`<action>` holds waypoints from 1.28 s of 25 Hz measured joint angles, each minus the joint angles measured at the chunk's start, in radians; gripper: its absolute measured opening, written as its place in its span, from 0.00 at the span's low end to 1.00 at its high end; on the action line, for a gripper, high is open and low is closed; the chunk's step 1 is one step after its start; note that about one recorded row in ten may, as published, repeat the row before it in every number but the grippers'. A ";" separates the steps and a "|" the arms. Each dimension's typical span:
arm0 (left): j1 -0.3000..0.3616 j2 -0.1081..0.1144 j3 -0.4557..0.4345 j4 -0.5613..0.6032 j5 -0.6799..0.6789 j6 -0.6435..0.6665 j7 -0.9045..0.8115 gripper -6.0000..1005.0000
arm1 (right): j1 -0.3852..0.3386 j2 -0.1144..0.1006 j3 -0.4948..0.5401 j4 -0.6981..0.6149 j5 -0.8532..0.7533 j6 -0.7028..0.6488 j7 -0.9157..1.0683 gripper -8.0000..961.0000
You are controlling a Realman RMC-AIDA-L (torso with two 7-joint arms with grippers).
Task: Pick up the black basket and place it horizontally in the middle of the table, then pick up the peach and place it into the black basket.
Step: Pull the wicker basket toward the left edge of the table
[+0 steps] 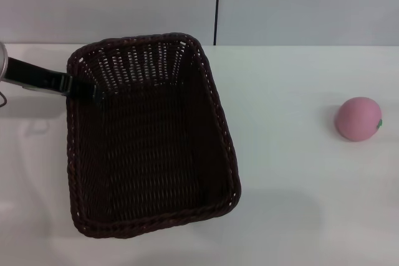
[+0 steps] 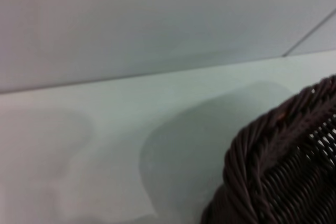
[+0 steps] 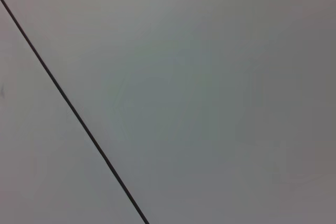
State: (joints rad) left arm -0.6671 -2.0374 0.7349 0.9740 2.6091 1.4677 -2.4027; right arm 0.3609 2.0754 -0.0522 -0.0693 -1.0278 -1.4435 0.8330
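The black basket is at the left-centre of the white table, its long side running away from me. My left gripper reaches in from the left and is shut on the basket's far-left rim, one finger inside the wall. A soft shadow spreads on the table beyond the basket's right near corner. The braided rim also shows close up in the left wrist view. The pink peach lies on the table at the far right, well apart from the basket. My right gripper is out of view.
A pale wall with a dark vertical seam rises behind the table's back edge. The right wrist view shows only that wall and the seam. Bare tabletop lies between the basket and the peach.
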 joint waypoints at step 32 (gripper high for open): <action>0.033 -0.018 0.026 0.128 0.006 0.087 0.029 0.35 | -0.001 0.000 0.000 0.001 0.000 0.015 0.000 0.64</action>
State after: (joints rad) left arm -0.6337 -2.0552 0.7608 1.1024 2.6146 1.5543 -2.3737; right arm 0.3601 2.0755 -0.0522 -0.0681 -1.0277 -1.4280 0.8330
